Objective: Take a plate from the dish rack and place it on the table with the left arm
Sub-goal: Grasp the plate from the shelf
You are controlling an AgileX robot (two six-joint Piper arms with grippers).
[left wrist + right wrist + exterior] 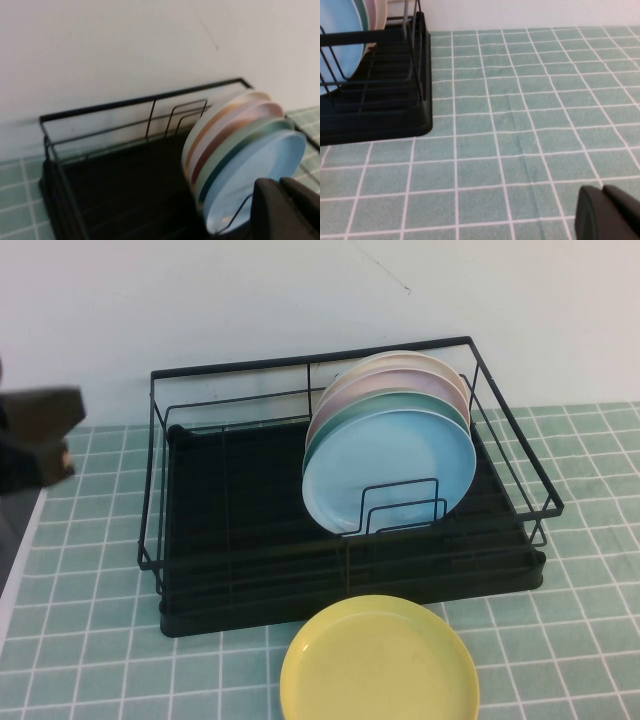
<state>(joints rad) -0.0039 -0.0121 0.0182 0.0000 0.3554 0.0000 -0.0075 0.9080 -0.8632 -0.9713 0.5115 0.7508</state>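
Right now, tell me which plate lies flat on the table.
The yellow plate, flat on the tiles in front of the dish rack; the others stand upright in it.

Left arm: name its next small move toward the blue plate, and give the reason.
Probably open the left gripper and bring it over the blue plate's top rim. It is shut and well left of the dish rack, touching nothing; that plate stands upright, frontmost in the stack. The right gripper hangs over bare table.
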